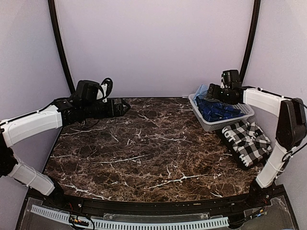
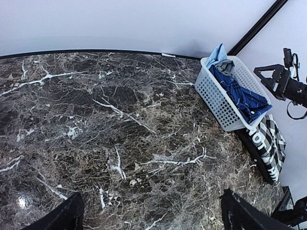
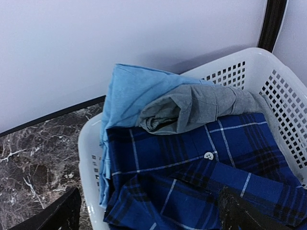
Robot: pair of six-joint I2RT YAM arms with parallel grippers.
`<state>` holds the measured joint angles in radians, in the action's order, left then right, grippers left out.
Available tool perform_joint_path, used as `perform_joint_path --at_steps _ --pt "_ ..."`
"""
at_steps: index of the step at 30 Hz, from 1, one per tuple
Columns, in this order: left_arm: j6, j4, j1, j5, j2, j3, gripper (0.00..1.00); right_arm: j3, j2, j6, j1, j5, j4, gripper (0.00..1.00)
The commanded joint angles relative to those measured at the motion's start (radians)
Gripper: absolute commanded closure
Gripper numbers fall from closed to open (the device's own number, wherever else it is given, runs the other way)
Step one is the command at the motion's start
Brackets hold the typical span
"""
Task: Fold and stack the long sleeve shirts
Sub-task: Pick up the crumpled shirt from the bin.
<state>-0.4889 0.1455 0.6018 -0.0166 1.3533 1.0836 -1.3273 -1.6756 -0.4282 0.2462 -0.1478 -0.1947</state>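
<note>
Just below right end effector [image 1: 211,92] — shirt [image 3: 192,182]

In the right wrist view the blue plaid shirt [image 3: 192,182] runs off the bottom and right edges. Its far edge goes under a rolled grey garment [image 3: 206,108] and a light blue garment [image 3: 134,91]. How far those two reach down inside the white basket [image 3: 288,96] is hidden. Of the right hand [image 3: 153,218] only two dark finger tips show, cut by the bottom edge. The left hand [image 2: 153,220] is cropped the same way in its own view. There the basket covers one end of the black-and-white check shirt [image 2: 271,143], whose white lettering is partly hidden. In the top view the left arm [image 1: 33,122] runs off the left edge.
</note>
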Motion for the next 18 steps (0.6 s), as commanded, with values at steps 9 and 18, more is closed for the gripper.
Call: perform_joint_path --at_steps 9,18 --pt "0.007 0.049 -0.006 0.006 -0.071 -0.01 0.02 -0.078 -0.212 0.075 -0.021 0.059 -0.093 0.08" --pt "-0.002 0.045 -0.005 0.005 -0.069 -0.008 0.02 -0.176 -0.342 0.022 -0.024 0.027 -0.176 0.33"
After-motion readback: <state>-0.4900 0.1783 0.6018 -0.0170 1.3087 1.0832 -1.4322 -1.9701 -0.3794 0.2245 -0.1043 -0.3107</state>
